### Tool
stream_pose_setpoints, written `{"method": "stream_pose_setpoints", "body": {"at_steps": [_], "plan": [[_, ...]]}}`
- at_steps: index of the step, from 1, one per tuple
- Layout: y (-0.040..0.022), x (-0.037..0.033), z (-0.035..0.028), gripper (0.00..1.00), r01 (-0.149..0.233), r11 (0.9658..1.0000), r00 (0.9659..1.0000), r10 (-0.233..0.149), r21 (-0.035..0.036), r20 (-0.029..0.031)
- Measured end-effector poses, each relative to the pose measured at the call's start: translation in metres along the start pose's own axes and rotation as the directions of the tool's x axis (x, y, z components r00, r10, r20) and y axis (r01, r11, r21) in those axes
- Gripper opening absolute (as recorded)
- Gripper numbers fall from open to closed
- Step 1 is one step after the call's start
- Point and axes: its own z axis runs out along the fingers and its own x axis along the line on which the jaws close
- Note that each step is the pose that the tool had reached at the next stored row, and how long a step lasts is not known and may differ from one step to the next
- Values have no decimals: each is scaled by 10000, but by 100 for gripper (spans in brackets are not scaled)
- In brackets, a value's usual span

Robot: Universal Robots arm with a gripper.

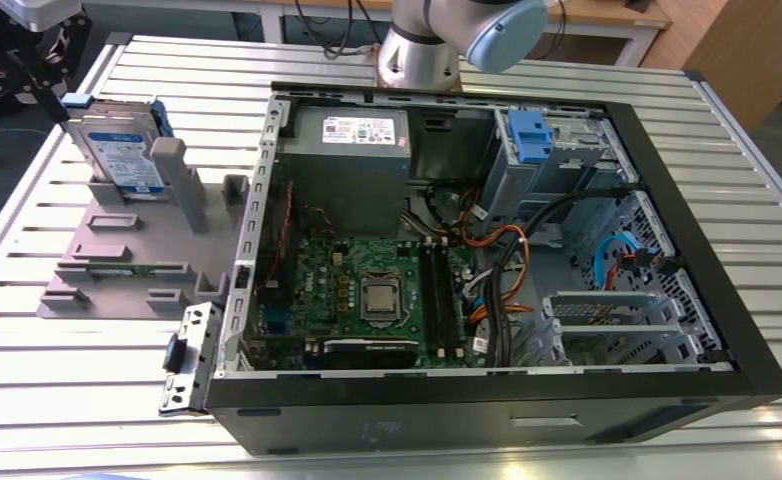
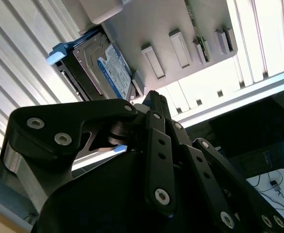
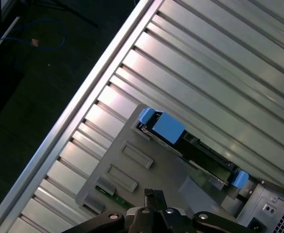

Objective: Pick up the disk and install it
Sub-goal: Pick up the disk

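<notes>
The disk (image 1: 115, 148) stands on edge in a grey holder (image 1: 124, 250) at the exterior view's left, its white-and-blue label facing out and a blue bracket around it. My gripper (image 1: 31, 65) hangs above and behind it, near the table's far left corner, apart from it. In the second wrist view the disk (image 2: 108, 68) lies beyond the black gripper (image 2: 151, 95), whose fingers meet at one tip. In the first wrist view the disk (image 3: 190, 150) shows edge-on, blue tabs at both ends, past the gripper (image 3: 154, 195), shut with nothing in it.
An open computer case (image 1: 658, 200) fills the table's middle and right, with a green board, cables, a grey power box (image 1: 351, 140) and a drive bay with a blue latch (image 1: 531, 135). The arm's base (image 1: 425, 50) stands behind the case. The slatted table (image 1: 71, 400) ends close to the holder.
</notes>
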Motion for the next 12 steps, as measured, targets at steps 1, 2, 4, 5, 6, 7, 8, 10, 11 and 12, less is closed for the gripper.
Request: {"method": "stream_pose_setpoints", "body": {"at_steps": [1,2,4,5,6,7,8,10,11,12], "plan": [[0,0,0,11,16,10000,10000,-16,0,-1],[0,0,0,11,31,10000,10000,-31,-1,-2],[0,0,0,11,62,10000,10000,-62,-1,-2],[0,0,0,11,77,10000,10000,-77,-2,-3],[0,0,0,11,91,10000,10000,-91,-2,-3],[0,0,0,11,106,9999,9999,-106,-3,-4],[0,0,0,11,121,9999,9999,-121,-3,-5],[0,0,0,11,149,9999,9999,-149,-4,-6],[0,0,0,11,163,9999,9999,-163,-4,-6],[0,0,0,11,178,9998,9998,-178,-4,-7]]}}
